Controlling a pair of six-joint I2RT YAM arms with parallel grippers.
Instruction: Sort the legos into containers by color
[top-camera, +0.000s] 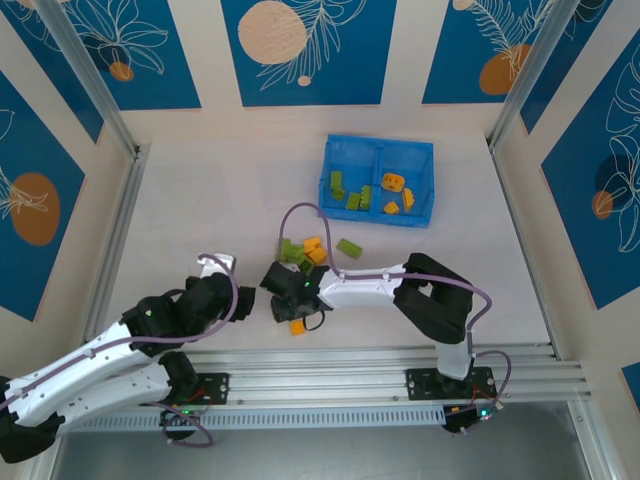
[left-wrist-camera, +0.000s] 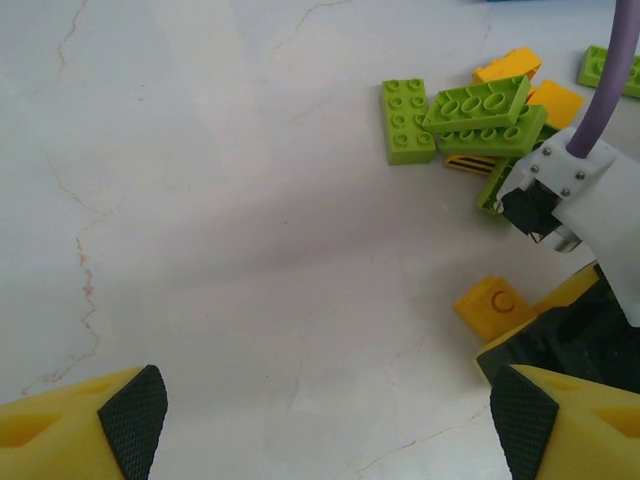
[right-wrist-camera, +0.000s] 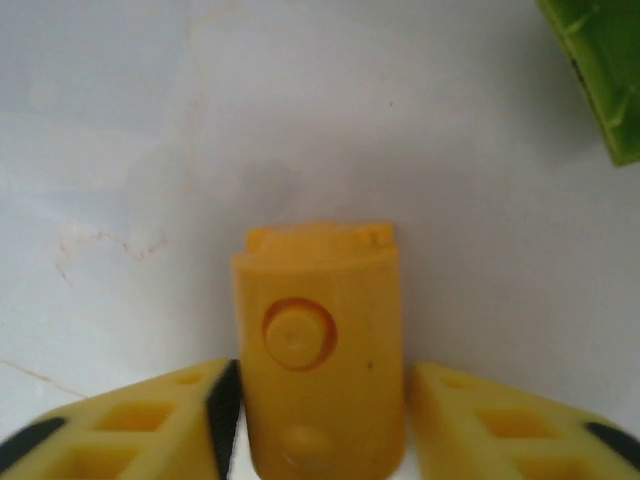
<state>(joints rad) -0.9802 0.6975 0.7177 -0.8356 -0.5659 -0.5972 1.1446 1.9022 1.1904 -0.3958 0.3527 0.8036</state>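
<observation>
Some green bricks (top-camera: 350, 193) lie in the left side of the blue bin (top-camera: 380, 143), and some orange bricks (top-camera: 397, 192) lie in its right side. We think about half is done. A small pile (top-camera: 303, 252) and one green brick (top-camera: 349, 247) beside it wait on the table (top-camera: 200, 200). One orange brick (right-wrist-camera: 320, 330) sits right between the fingers of the right gripper (right-wrist-camera: 320, 415). We cannot tell if it is squeezed tight. The left gripper (left-wrist-camera: 325, 410) is spread wide with nothing in it.
</observation>
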